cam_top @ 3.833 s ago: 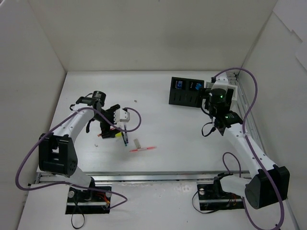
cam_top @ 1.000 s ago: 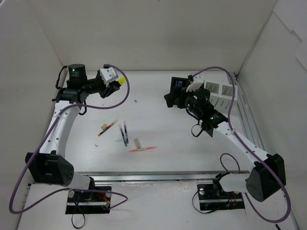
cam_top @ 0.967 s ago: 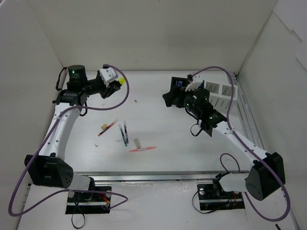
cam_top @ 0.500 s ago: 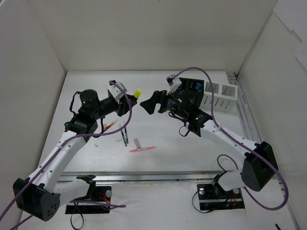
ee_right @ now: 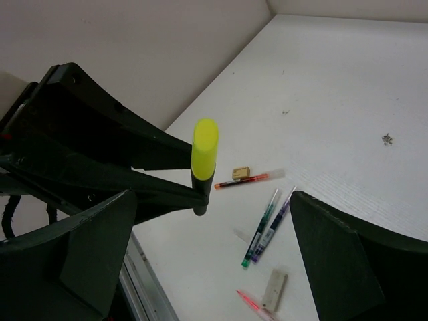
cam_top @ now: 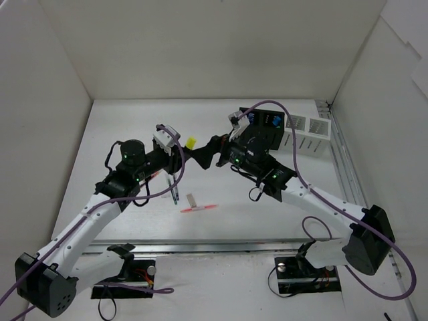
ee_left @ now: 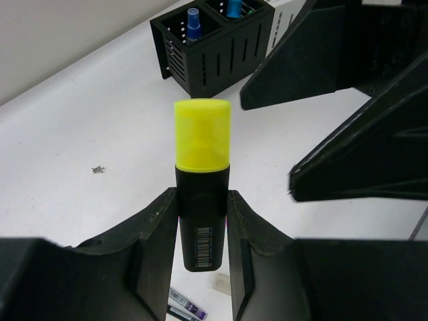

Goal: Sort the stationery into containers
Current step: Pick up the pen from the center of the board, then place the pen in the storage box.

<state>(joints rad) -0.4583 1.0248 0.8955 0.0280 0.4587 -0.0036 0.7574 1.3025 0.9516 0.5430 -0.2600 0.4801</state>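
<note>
A yellow highlighter with a black body stands upright between the fingers of my left gripper, which is shut on its lower half. It is held in the air above the table's middle. My right gripper faces it from the right, open wide, its jaws either side of the highlighter without touching. On the table below lie a green pen, a purple pen, an orange-red pen, a thin red pen and a pale eraser.
A black slotted box at the back right holds a blue-capped bottle. White perforated boxes stand to its right. A small tan block lies by the orange-red pen. White walls close in on three sides.
My left arm carried the highlighter up from the left to the table's middle. My right arm swung left from the black box to meet it, jaws open.
</note>
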